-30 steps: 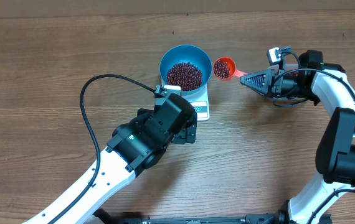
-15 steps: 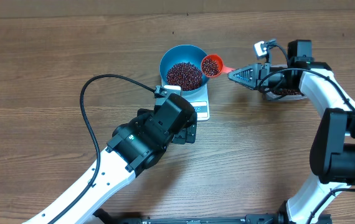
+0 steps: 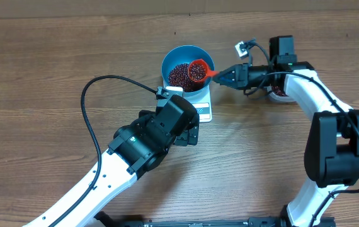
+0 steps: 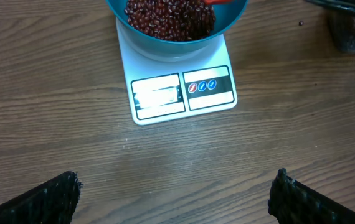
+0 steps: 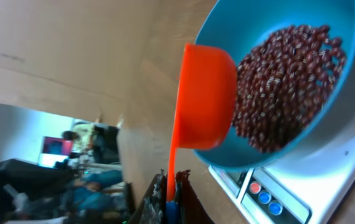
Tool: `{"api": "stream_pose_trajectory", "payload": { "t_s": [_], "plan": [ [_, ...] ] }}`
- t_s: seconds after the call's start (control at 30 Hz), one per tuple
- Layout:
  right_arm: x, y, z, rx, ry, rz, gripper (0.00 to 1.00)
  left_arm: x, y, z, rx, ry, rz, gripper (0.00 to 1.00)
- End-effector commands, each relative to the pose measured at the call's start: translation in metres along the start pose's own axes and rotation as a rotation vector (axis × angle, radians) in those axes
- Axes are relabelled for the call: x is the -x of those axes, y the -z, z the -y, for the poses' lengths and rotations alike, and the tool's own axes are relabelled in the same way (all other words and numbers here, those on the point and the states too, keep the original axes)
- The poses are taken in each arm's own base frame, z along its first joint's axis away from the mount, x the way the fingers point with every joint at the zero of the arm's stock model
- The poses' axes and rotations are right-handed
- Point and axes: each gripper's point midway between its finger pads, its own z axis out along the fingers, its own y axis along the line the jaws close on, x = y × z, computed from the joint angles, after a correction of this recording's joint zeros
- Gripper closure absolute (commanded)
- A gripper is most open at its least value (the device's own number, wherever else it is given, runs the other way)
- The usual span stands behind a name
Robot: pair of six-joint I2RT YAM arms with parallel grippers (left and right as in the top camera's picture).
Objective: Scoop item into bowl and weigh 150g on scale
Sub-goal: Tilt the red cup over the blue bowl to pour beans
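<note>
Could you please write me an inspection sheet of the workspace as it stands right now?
Surface: wooden table.
Job's things: blue bowl sits on the white scale and holds the beans; orange scoop tilted over the bowl.
Clutter: clear tub of beans near the right arm, only partly seen.
Grippers: left gripper open, hovering before the scale; right gripper shut on the scoop's handle.
Cables: black cable attached to the left arm, arching beside it.
Surroundings: tan board along the table's far edge.
</note>
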Motion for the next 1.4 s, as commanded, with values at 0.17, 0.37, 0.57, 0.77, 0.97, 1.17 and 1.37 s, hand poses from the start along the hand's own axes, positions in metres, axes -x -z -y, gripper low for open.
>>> {"api": "stream_pose_trajectory", "payload": {
  "t_s": [0.17, 0.37, 0.57, 0.77, 0.97, 1.17, 1.37],
  "plan": [
    [0.009, -0.021, 0.030, -0.209, 0.072, 0.016, 0.96, 0.002, 0.000, 0.000, 0.007, 0.011, 0.006, 0.01],
    [0.021, -0.027, 0.030, -0.242, 0.219, 0.040, 0.96, 0.002, 0.000, 0.000, 0.007, 0.011, 0.006, 0.00],
    [0.025, -0.027, 0.029, -0.243, 0.351, 0.038, 0.96, 0.002, 0.000, 0.000, 0.007, 0.011, 0.006, 0.00],
    [0.024, -0.027, 0.027, -0.238, 0.493, 0.020, 0.96, 0.002, 0.000, 0.000, 0.007, 0.011, 0.006, 0.00],
    [0.024, -0.027, 0.027, -0.240, 0.624, 0.004, 0.96, 0.002, 0.000, 0.000, 0.007, 0.011, 0.006, 0.00],
    [0.027, -0.026, 0.020, -0.224, 0.739, 0.000, 0.96, 0.002, 0.000, 0.000, 0.007, 0.011, 0.006, 0.01],
    [0.033, -0.020, 0.000, -0.218, 0.900, 0.011, 0.96, 0.002, 0.000, 0.000, 0.007, 0.011, 0.006, 0.00]
  ]
}}
